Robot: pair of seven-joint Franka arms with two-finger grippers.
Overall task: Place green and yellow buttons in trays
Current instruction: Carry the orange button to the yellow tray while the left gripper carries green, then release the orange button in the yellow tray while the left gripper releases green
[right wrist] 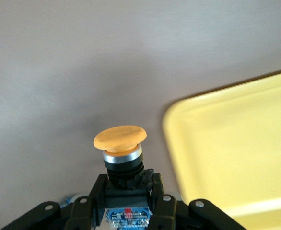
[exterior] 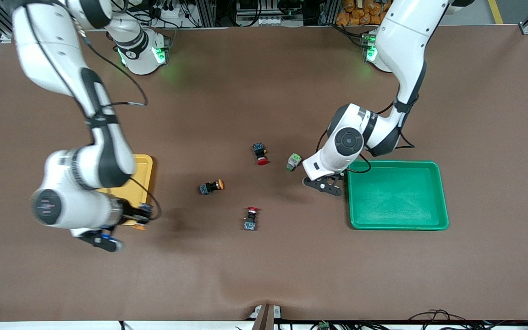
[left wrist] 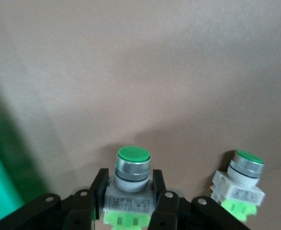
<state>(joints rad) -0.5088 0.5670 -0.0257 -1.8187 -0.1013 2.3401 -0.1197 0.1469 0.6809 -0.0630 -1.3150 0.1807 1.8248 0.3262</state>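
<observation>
Two claws loaded: left claw (left wrist: 129,206) clamps green button (left wrist: 131,184) beside green tray (exterior: 397,195); right claw (right wrist: 126,203) clamps yellow button (right wrist: 120,153) by yellow tray (right wrist: 236,153). Second green button (exterior: 294,161) on counter (exterior: 264,275), 9 o'clock of green tray.

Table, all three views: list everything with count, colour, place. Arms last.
Green rectangular plastic tray: one, at the left arm's end of the table.
Yellow rectangular plastic tray: one, at the right arm's end, partly under the right arm.
Green-capped silver-grey push buttons: two; one loose on the cloth, beside the left pincer; one held in it.
Orange-yellow-capped dark push buttons: two; one loose mid-table; one held in the right pincer.
Red-capped dark push buttons: two, mid-table, one farther from the front camera, one nearer.
Brown tablecloth: one.
Left pincer: shut on a green button, beside the green tray.
Right pincer: shut on an orange-yellow button, beside the yellow tray.
</observation>
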